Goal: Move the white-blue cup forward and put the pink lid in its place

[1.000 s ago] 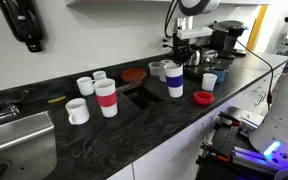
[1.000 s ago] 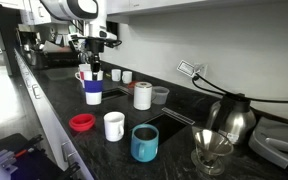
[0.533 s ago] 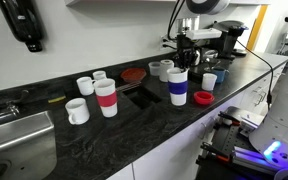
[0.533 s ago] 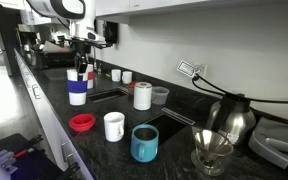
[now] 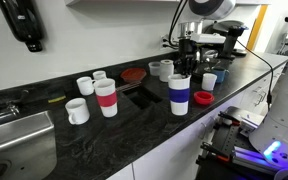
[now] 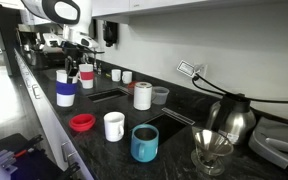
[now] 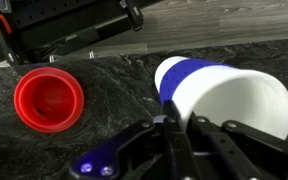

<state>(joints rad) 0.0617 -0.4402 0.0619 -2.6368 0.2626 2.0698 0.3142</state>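
The end effector (image 5: 180, 76) is clamping the rim of the tall white cup with the dark-blue band (image 5: 180, 98). It is holding it upright near the worktop's (image 5: 114, 140) front edge, beside the small round red-pink lid (image 5: 203, 98), presumably to free a spot for it.

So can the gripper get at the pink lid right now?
Probably not yet. The gripper holds the white-blue cup by its rim, so it is occupied. The pink lid lies open on the counter beside the cup with nothing over it, so once the cup is released the way looks free.
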